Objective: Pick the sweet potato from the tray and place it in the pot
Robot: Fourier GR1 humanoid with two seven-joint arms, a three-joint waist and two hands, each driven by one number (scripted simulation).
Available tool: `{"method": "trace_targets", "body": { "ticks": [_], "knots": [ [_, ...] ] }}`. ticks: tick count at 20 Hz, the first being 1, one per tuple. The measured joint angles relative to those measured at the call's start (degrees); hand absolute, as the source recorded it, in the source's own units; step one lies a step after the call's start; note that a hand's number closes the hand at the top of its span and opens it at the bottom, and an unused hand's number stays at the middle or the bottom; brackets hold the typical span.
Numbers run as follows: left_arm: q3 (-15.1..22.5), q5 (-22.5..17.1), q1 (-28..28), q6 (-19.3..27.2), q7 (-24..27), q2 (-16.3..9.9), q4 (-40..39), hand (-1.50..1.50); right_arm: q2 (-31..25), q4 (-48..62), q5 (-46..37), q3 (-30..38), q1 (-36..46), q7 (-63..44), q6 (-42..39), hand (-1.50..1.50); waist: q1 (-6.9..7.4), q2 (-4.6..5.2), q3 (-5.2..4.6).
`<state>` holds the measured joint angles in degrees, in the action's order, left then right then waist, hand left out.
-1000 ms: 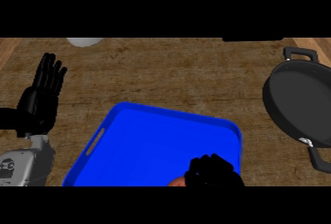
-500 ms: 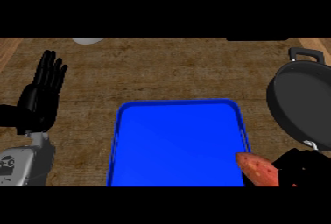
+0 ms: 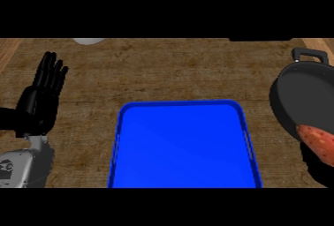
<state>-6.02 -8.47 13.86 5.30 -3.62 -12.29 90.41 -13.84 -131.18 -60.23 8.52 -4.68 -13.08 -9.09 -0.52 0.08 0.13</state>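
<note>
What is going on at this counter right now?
The robot's right hand, at the view's lower right, carries the reddish-orange sweet potato at the near rim of the dark round pot. The blue rectangular tray on the brown wooden counter holds nothing. The left hand rests open at the left, fingers up.

From my seat the light reads even and fairly dim, with no clear source that I can pick out. The wooden counter (image 3: 169,75) is a flat, muted brown with no cast shadows on it. The blue tray (image 3: 184,148) is the brightest thing, carrying a soft paler sheen across its floor but no hard glare. The pot (image 3: 306,99) is a dull dark grey, and the left hand (image 3: 40,103) is almost solid black, its detail lost.
</note>
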Motion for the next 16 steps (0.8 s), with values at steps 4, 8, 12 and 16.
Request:
{"method": "trace_targets", "body": {
  "ticks": [4,8,12,16],
  "knots": [
    [-0.38,0.13,1.60,0.10,0.08,-0.07,-1.55,0.00,-4.89,9.61,12.34,12.60,3.98,6.49,0.30,1.50,-0.03,0.01,-0.01],
    [-0.36,-0.03,1.41,-0.11,0.30,0.33,-1.40,0.00,-10.49,23.07,19.50,20.06,7.89,15.35,1.14,1.50,0.44,0.03,-0.03],
    [0.06,0.53,2.39,0.14,0.32,0.93,-2.01,0.00,-14.66,36.69,20.75,22.28,11.90,23.28,3.51,1.50,0.72,0.07,-0.06],
    [-0.44,0.53,2.67,-0.83,2.20,0.89,-4.02,0.00,-16.93,50.18,19.33,22.08,16.40,29.93,8.27,1.50,0.90,0.10,-0.08]
  ]
}}
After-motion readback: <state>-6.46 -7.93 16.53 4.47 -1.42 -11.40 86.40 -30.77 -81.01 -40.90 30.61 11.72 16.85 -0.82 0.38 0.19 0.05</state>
